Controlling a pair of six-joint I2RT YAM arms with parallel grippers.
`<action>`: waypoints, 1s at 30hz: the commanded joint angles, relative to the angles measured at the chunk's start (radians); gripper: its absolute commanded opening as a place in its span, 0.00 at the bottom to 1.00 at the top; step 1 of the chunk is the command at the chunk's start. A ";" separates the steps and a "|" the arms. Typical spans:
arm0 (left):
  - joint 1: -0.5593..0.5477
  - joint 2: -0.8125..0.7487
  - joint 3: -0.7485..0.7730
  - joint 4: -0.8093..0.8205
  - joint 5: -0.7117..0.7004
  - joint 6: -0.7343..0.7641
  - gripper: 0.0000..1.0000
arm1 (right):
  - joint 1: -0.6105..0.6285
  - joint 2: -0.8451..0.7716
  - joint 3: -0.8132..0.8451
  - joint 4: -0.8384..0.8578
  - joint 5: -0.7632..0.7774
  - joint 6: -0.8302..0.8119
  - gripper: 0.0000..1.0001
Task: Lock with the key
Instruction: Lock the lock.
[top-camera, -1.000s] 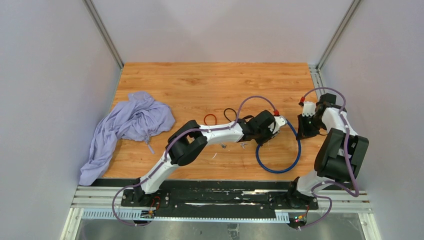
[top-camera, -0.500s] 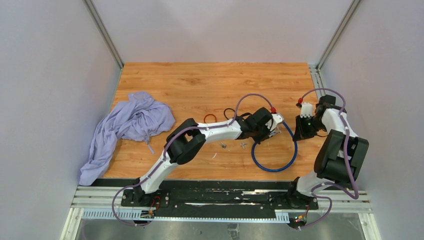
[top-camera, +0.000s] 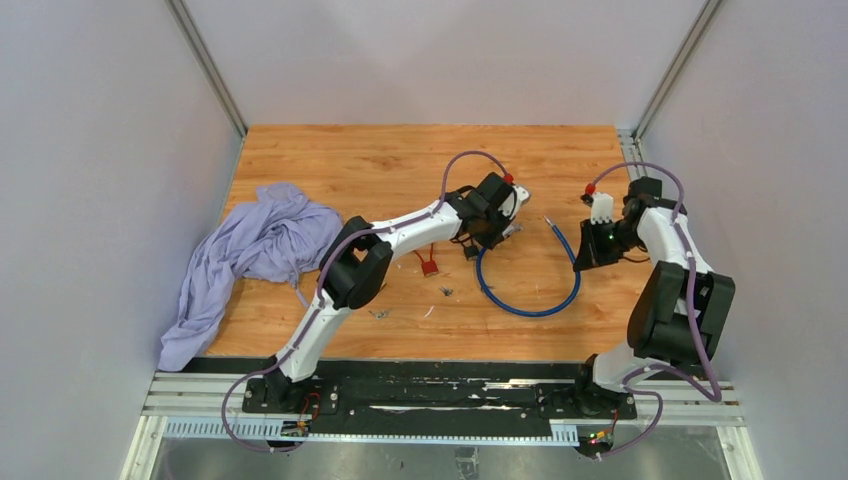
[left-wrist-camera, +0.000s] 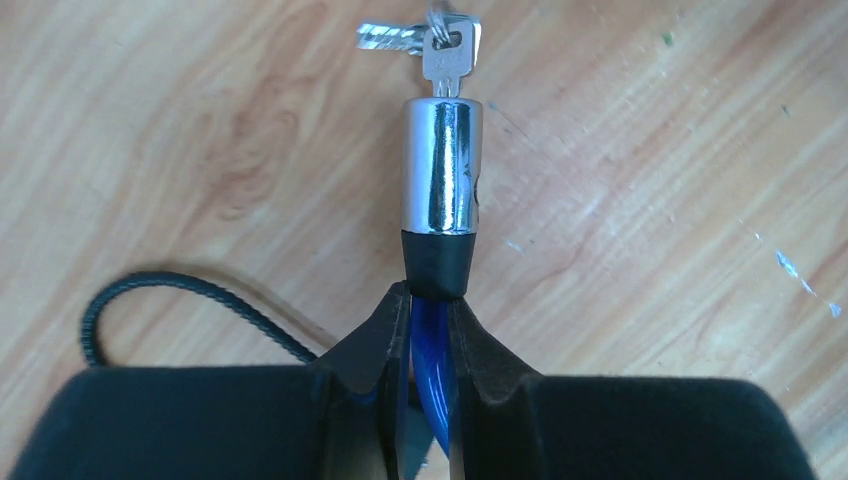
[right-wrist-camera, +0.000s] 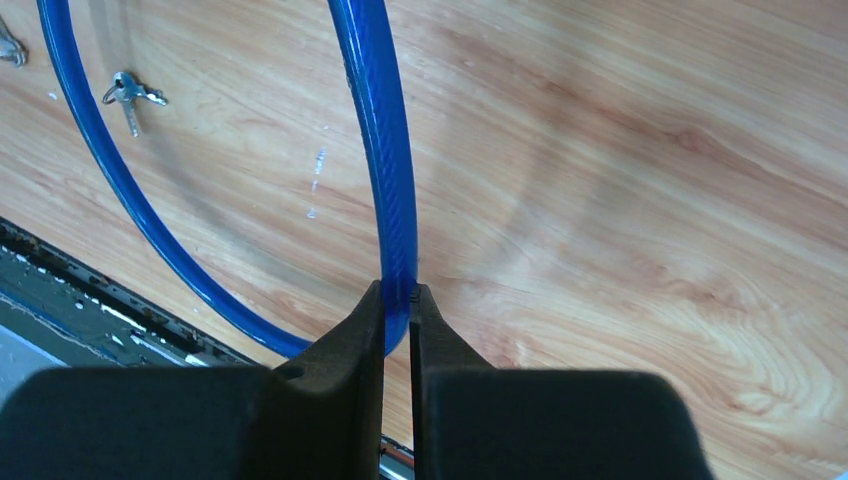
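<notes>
Risk 1, at the left end of the blue cable (top-camera: 530, 311): the left gripper (left-wrist-camera: 428, 300) had its jaws narrow, pinched on the cable just behind the black collar of the chrome lock cylinder (left-wrist-camera: 441, 165). That's a thin grip on a round cable, so I judged the cylinder could roll and turn its hole away. The key (left-wrist-camera: 446, 55) sat in the cylinder's far end with spares on its ring. Their weight could snag or tug it when it's turned.

Risk 2, at the cable's right side: the right gripper (right-wrist-camera: 398, 300) was nearly closed on the cable, back from the pin end (top-camera: 548, 220). That pin end stood free, apart from the cylinder, so nothing was latched yet. A springy cable held that far back could wobble and miss the hole, imo.

Poses: the left arm stretched long, fwd and across to the cable's left end, wrist tipped down. The right arm was folded, elbow high, forearm reaching in to the cable's right side.

Far left of the cable lay a lilac cloth (top-camera: 255, 250), with loose keys (top-camera: 445, 291) nearer.
</notes>
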 joint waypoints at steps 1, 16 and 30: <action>0.006 0.033 0.068 -0.031 -0.021 0.014 0.00 | 0.070 0.012 0.009 -0.045 -0.010 -0.035 0.01; 0.006 0.098 0.146 -0.039 -0.041 0.004 0.00 | 0.210 0.164 0.018 -0.025 0.005 0.053 0.01; 0.006 0.090 0.118 -0.020 -0.017 -0.008 0.00 | 0.238 0.221 0.032 -0.003 0.033 0.118 0.01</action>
